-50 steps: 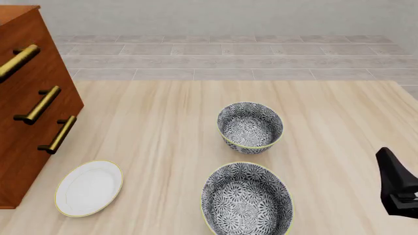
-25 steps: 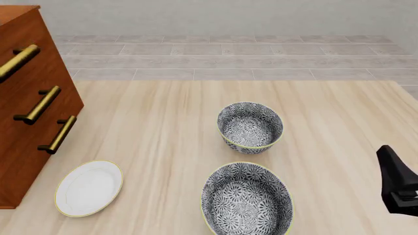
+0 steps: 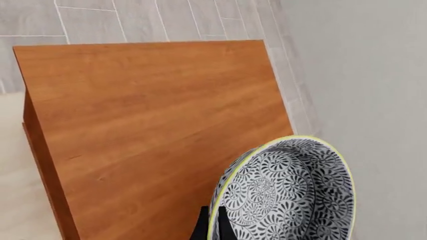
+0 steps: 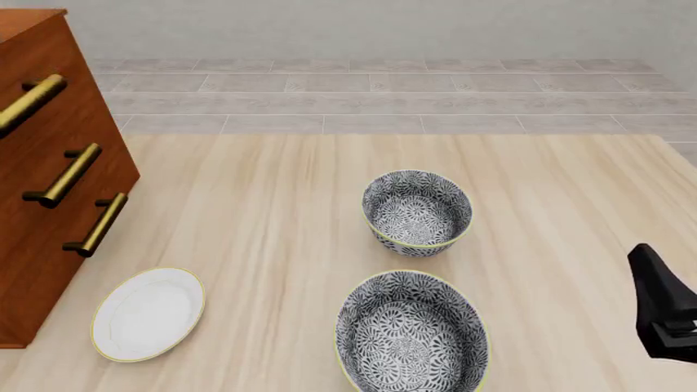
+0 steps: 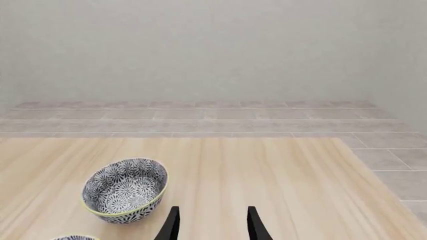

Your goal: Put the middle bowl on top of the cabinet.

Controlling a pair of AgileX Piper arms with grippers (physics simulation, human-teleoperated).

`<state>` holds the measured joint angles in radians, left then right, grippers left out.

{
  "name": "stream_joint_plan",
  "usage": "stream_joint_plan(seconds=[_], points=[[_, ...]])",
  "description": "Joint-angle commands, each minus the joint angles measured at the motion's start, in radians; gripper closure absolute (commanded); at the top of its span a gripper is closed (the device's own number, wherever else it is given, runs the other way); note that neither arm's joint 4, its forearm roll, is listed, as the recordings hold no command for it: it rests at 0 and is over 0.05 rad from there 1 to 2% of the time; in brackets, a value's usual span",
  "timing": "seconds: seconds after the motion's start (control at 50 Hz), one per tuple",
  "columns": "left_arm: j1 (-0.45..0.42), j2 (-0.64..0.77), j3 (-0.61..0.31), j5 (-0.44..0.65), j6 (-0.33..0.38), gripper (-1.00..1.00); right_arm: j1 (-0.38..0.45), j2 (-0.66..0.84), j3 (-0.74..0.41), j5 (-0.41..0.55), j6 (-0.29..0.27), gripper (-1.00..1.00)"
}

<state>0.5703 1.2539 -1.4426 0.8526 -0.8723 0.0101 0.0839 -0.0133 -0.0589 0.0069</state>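
In the left wrist view, the middle bowl [image 3: 293, 195], black-and-white floral with a yellow rim, hangs tilted on its edge over the flat top of the cabinet [image 3: 153, 115]. My left gripper [image 3: 212, 226] is shut on the bowl's rim, one dark finger on each side of the wall. The left gripper and this bowl are outside the front view, which shows only the cabinet's front [image 4: 55, 106] with brass handles at the left. My right gripper [image 5: 212, 225] stands open and holds nothing, low over the table's right side.
Two more floral bowls sit on the table, one further back [image 4: 417, 211] and a larger-looking one near the front edge [image 4: 412, 333]. A white plate [image 4: 148, 314] lies by the cabinet's foot. The right arm [image 4: 667, 314] is at the right edge.
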Motion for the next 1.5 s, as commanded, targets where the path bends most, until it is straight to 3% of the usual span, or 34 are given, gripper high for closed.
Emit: stream_joint_plan(seconds=[0.02, 0.68, 0.7, 1.5], points=[[0.007, 0.018, -0.004, 0.003, -0.017, 1.00, 0.000, -0.005, 0.002, 0.004, 0.002, -1.00], [0.041, 0.039, 0.023, -0.048, -0.031, 1.00, -0.003, 0.006, -0.002, -0.005, -0.001, -1.00], [0.040, 0.039, 0.021, -0.047, -0.030, -1.00, -0.002, 0.005, -0.003, -0.004, -0.001, -1.00], [0.037, -0.043, 0.056, -0.088, -0.049, -1.00, 0.002, 0.000, 0.007, 0.000, -0.004, -1.00]])
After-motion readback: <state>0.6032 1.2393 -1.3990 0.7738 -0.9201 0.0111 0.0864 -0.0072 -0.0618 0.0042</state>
